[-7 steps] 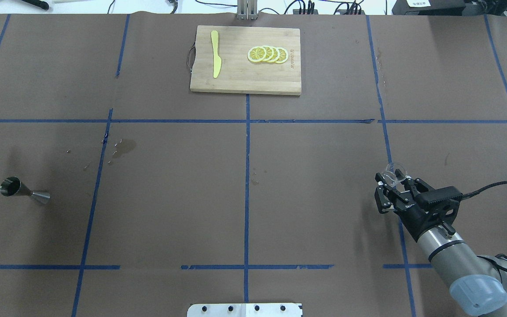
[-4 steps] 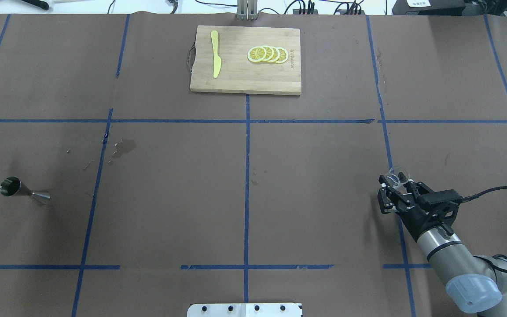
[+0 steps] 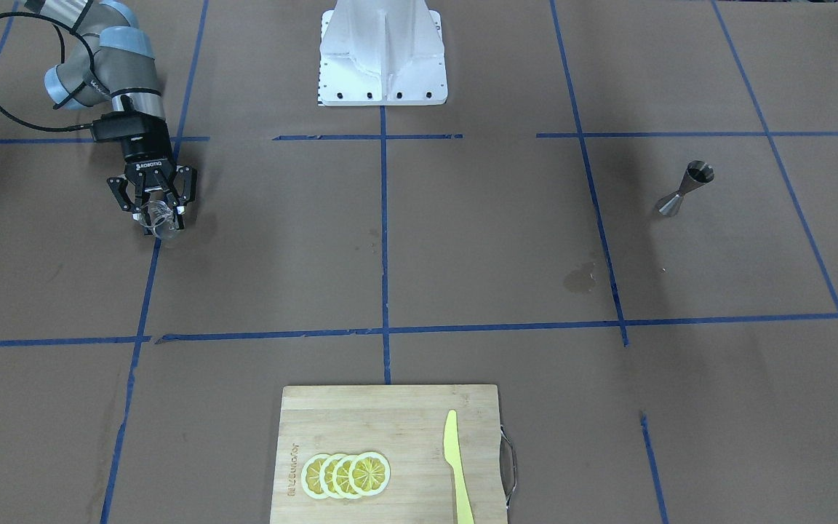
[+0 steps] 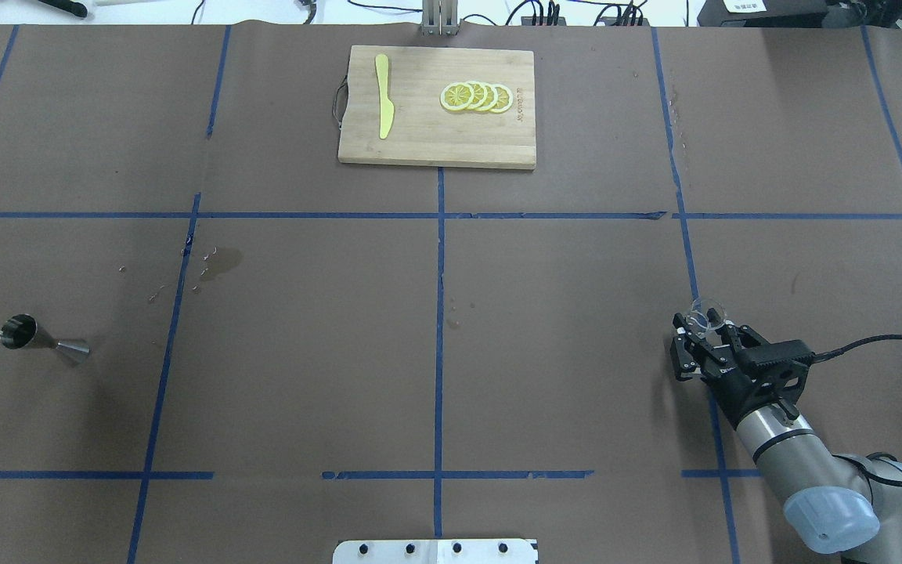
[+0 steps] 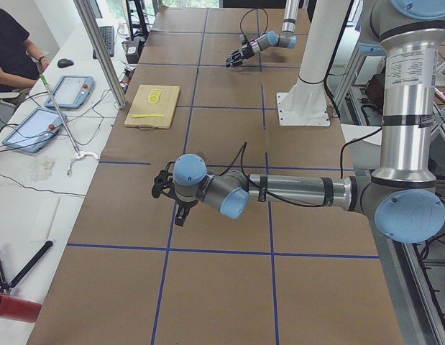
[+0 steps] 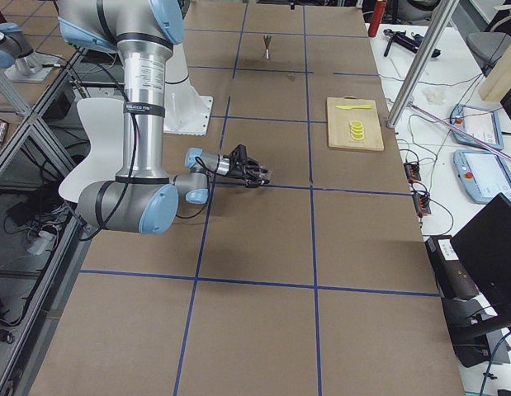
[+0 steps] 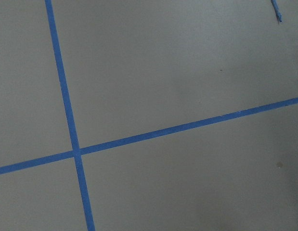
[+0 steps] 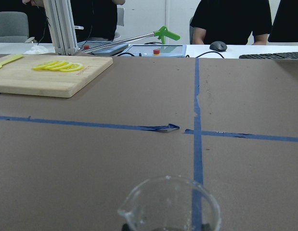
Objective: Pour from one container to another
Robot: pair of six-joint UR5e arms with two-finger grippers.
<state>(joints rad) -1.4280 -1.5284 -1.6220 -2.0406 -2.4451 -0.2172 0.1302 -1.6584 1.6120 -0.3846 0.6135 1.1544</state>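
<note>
1. Exterior left view: the left gripper (image 5: 167, 190) hangs over the brown-papered table (image 4: 561, 313) near its left end, above a blue tape line (image 5: 168, 244). This claw is open.
2. Near the table's left edge, the steel jigger (image 4: 42, 339) stands upright and alone, one cone's mouth facing up, well apart from the glass held at the opposite end.
3. A dark blotch (image 4: 225, 260) marks the paper between the jigger and the table's centre.
4. At the middle of the far edge lies a wooden cutting board (image 4: 435, 145). A yellow knife (image 4: 383, 98) rests on its left half and a fanned row of lemon slices (image 4: 476, 96) on its right.
5. Near the right edge, on the robot's side of the table, the right gripper (image 4: 701, 323) is clamped on the clear glass cup (image 4: 709, 312), a finger on either side of its wall. The cup sits upright, spouted rim up, low over the paper. Whether its base touches the table cannot be told.
6. Beyond the far edge, the right wrist-mounted view shows seated people (image 8: 233, 19) in black tops.
</note>
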